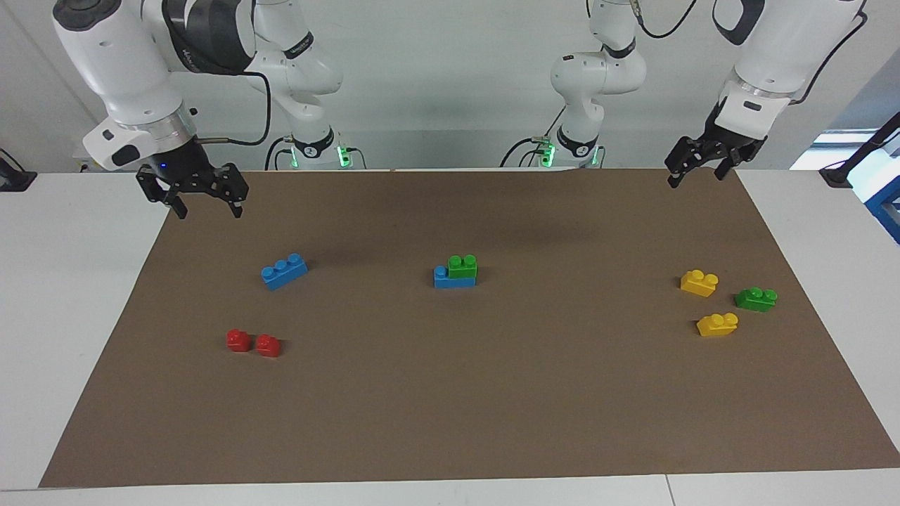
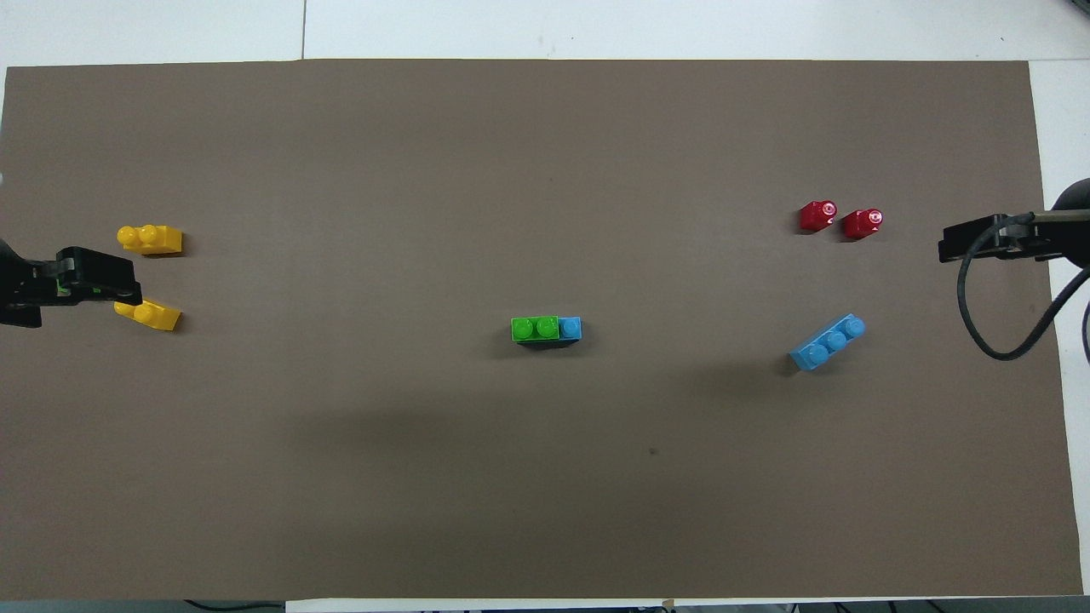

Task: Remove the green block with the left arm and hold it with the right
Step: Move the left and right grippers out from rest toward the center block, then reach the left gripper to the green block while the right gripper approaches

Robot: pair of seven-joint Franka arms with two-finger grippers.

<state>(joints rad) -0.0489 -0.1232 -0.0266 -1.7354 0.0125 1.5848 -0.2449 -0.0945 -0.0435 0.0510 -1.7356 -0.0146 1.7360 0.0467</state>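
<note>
The green block [image 1: 463, 267] sits mid-surface atop a blue brick [image 1: 450, 280], about eight o'clock from the left end effector [image 1: 692, 171]. Right end effector [image 1: 204, 205] waits. Both gape, empty.
</note>
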